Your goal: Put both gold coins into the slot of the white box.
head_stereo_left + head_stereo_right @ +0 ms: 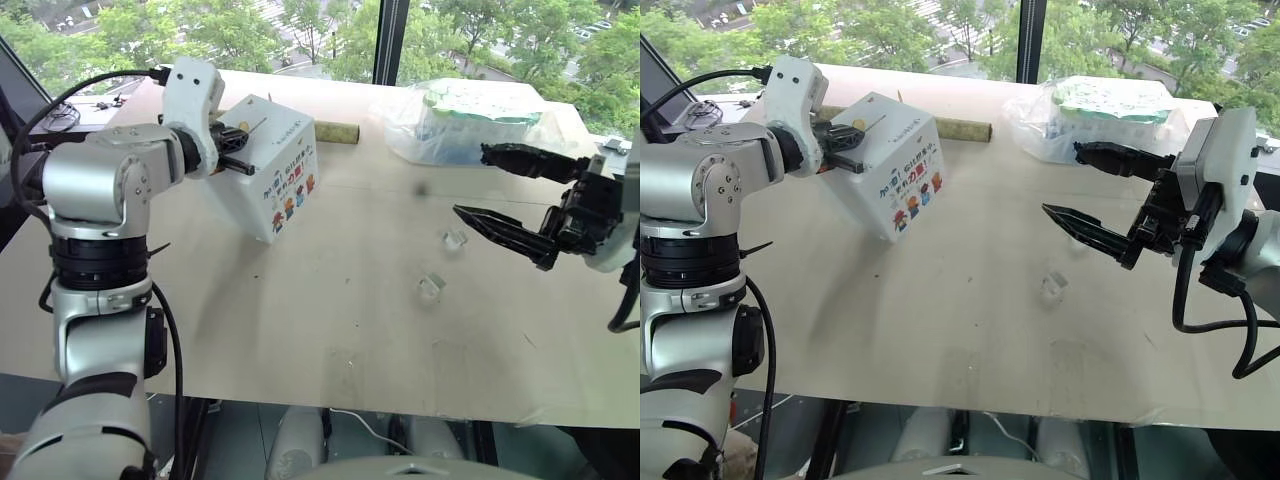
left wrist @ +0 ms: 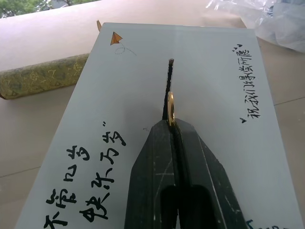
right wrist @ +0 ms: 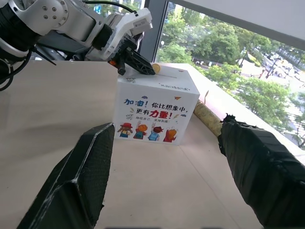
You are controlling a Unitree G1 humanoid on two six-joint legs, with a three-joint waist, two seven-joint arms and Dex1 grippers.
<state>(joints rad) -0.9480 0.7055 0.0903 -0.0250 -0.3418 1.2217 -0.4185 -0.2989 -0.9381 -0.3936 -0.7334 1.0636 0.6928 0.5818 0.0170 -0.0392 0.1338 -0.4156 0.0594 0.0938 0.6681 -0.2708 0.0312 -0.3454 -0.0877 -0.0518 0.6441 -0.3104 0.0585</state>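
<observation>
The white box (image 1: 278, 190) stands tilted on the table at the left, its cartoon side facing me. A thin dark slot (image 2: 167, 83) runs across its top face. My left gripper (image 2: 170, 125) is shut on a gold coin (image 2: 170, 109), held on edge with its rim at the near end of the slot. The right wrist view shows the same gripper (image 3: 148, 67) over the box top. My right gripper (image 1: 470, 182) hovers open above the table at the right, nothing between its fingers. Two small clear casings (image 1: 453, 239) (image 1: 431, 287) lie on the table below it.
A clear bag of white-green packs (image 1: 470, 120) lies at the back right. A greenish-gold roll (image 1: 338, 131) rests behind the box. The wooden table's front edge (image 1: 400, 405) runs close to me, and windows stand beyond the far edge.
</observation>
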